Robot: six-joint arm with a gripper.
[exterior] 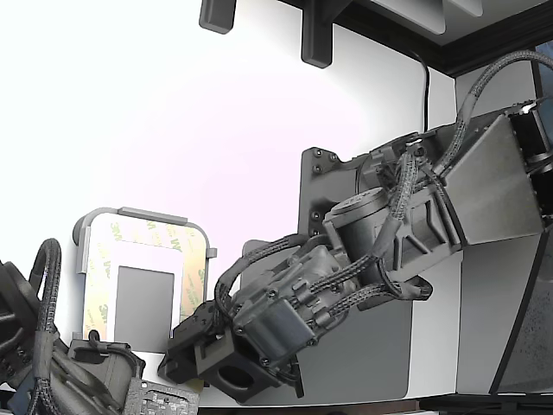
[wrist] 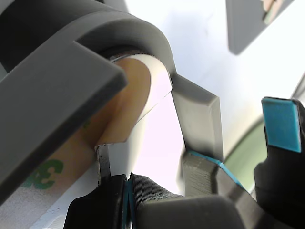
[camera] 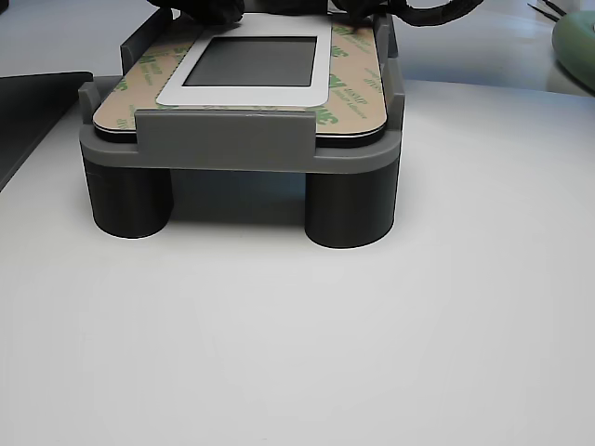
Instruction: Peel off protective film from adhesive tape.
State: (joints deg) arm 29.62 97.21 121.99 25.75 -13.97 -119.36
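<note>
Exterior view: the arm (exterior: 406,233) is reaching down toward the view's lower left, and its tool (exterior: 186,341) is sitting at the near edge of the grey fixture (exterior: 143,216). The white plate (exterior: 147,272) is lying in that fixture, directly beyond the tool. The protective film (exterior: 192,268), tan with green logos, is covering the border of adhesive tape round the small grey rectangle (exterior: 144,296). The dark grey mat (exterior: 363,354) is lying under the arm. The white table (exterior: 155,112) is lying open beyond the fixture; a second arm (exterior: 39,346) is crowding the lower left corner.

Wrist view: the tool (wrist: 127,186) is clenched, its dark fingers (wrist: 152,191) meeting on a thin edge at the plate's corner; whether that edge is film cannot be told. A lifted, curled flap of the protective film (wrist: 128,102) is showing just past the fingertips, under the fixture's curved wall (wrist: 71,71). A blue pad (wrist: 281,124) is standing to one side.

Other view: the fixture (camera: 242,139) is standing on round legs (camera: 349,209) on the table (camera: 297,353), with wide open room on the side away from the tool. The protective film (camera: 358,84) is lying flat along the plate's edges. The tool (camera: 214,9) is barely showing at the far edge.
</note>
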